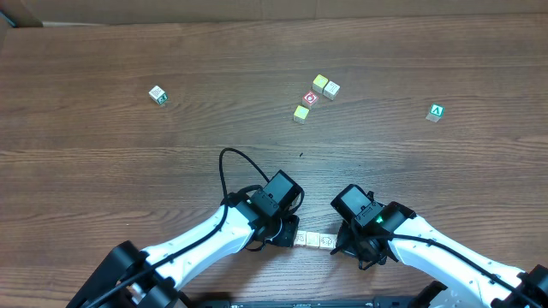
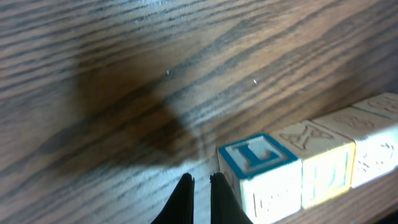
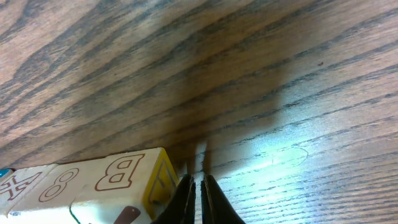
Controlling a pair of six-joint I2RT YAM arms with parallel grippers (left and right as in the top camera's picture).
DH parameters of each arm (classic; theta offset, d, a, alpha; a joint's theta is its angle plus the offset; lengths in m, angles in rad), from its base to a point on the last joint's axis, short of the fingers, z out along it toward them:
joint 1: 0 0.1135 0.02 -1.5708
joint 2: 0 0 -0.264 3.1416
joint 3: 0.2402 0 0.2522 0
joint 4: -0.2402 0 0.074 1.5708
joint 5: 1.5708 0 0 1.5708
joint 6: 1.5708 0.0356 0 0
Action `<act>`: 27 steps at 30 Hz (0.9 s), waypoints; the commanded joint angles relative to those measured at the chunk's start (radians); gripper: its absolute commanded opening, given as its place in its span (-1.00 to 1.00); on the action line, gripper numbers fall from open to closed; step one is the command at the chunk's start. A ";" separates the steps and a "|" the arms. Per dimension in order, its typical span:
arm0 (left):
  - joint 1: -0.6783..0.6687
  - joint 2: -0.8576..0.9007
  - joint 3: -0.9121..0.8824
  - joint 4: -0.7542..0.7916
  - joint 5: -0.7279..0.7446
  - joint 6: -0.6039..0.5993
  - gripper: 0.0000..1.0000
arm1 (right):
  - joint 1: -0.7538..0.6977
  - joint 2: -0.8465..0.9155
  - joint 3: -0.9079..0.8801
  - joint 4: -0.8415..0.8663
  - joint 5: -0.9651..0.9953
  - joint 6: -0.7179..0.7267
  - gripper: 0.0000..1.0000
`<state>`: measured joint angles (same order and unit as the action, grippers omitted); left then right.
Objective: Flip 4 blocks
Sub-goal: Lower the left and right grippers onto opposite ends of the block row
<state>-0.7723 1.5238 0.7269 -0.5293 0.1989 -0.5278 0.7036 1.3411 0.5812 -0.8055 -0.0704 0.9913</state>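
Sitting blocks (image 1: pixel 314 240): in one touching row on the table (image 1: pixel 128 171), between both grippers.
Left gripper (image 2: pixel 200 186): fingers pressed together, holding nothing, tips just beside the L block (image 2: pixel 255 163) at the row's end.
Right gripper (image 3: pixel 198 186): fingers together also, holding nothing, just beside the B block (image 3: pixel 124 174) with yellow side.
Other cubes (image 1: pixel 318 96): four bunched together, one alone on each side, farther up the table.

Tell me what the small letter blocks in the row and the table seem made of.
Row of small pale cube blocks with printed letters: probably wood, painted matte; the pale faces with relief-like letters suggest it. Brown table: wood or wood-look laminate, slightly glossy; dark grain lines and a light reflection show.
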 commanded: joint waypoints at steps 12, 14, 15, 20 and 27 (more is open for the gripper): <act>0.006 0.124 0.002 0.035 0.068 -0.037 -0.92 | 0.001 0.001 -0.005 0.000 0.001 -0.003 -0.86; 0.006 0.124 0.002 0.033 0.068 -0.037 -0.92 | 0.001 0.001 -0.005 0.000 -0.003 -0.004 -0.86; 0.006 0.124 0.002 0.031 0.067 -0.037 -0.92 | 0.001 0.001 -0.005 0.001 -0.012 -0.009 -0.86; 0.006 0.124 0.002 0.030 0.052 -0.008 -0.92 | 0.001 0.001 -0.005 0.004 -0.040 -0.030 -0.86; 0.006 0.124 0.002 0.023 -0.001 0.063 -0.92 | 0.002 0.001 -0.005 0.011 -0.071 -0.081 -0.86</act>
<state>-0.7639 1.6051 0.7444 -0.4999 0.2531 -0.5163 0.7025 1.3411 0.5793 -0.8120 -0.1020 0.9405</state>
